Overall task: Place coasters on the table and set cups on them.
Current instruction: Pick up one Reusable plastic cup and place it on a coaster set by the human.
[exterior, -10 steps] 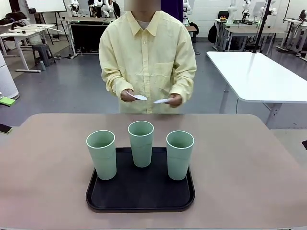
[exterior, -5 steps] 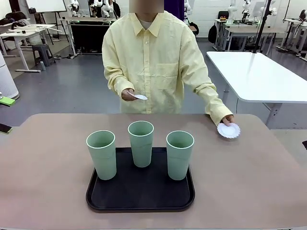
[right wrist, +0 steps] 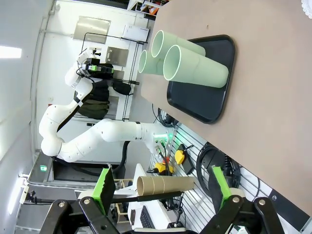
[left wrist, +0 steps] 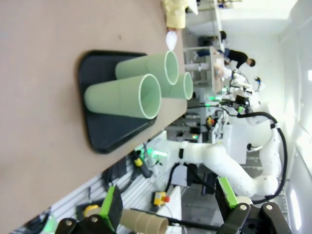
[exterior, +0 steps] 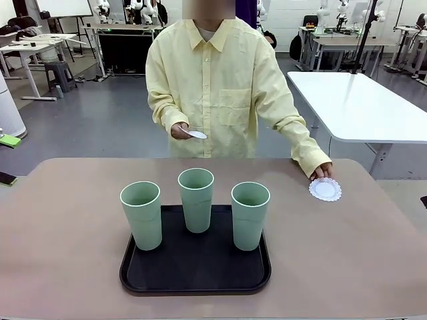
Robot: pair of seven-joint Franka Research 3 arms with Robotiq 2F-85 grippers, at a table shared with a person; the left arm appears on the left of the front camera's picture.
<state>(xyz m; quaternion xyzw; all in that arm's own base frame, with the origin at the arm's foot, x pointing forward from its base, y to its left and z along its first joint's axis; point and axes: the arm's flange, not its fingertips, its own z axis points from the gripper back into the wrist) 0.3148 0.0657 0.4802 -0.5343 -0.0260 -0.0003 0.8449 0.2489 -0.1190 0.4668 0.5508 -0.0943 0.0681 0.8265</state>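
While a person's hand (exterior: 323, 171) holds one coaster (exterior: 325, 191) flat by the counter's (exterior: 67, 220) far right corner, three cups (exterior: 196, 199) stand on the black tray (exterior: 193, 275); left gripper (left wrist: 168, 195), right gripper (right wrist: 162, 173): spread, empty. Best to space coasters well apart.

Left end effector (left wrist: 169, 197) and right end effector (right wrist: 163, 181) gape wide

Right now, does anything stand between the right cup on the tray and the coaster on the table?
Nothing visible does. Only the person's hand rests at the far edge of the coaster; the right cup stands on the tray.
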